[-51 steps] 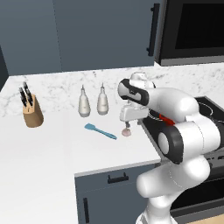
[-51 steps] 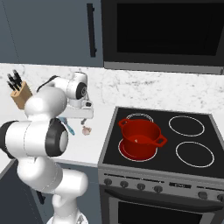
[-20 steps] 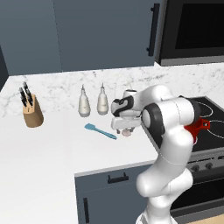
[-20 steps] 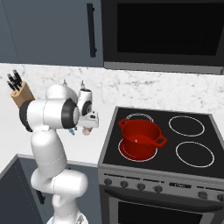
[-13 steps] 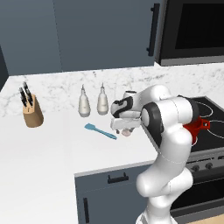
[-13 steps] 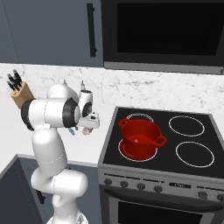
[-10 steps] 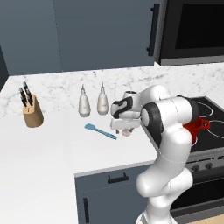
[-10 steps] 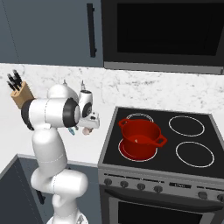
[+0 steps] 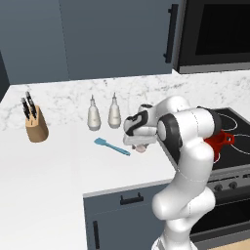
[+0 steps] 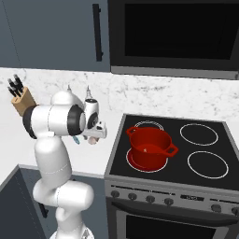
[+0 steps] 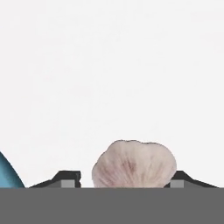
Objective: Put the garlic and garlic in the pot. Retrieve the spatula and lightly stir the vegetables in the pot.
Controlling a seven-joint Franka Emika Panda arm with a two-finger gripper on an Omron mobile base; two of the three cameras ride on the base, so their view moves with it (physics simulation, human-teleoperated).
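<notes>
Light-blue flat-bladed spatula [image 9: 112, 146] on white counter [image 9: 58, 166], just left of gripper [image 9: 140, 145]. Lumpy pinkish-beige garlic bulb [image 11: 134, 164] sits between the two dark fingertips [image 11: 65, 180]; grip contact cannot be told. Round bright red pot [image 10: 149, 145] on black stovetop [image 10: 205, 154], well right of gripper.

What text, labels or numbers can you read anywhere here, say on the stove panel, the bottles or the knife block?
None can be read.
Stove panel: a faint mark by the knobs, too small and blurred to read.
Two bottles: plain.
Knife block: plain.
Pot: no marking.
Garlic between the tool's fingers: no marking.
</notes>
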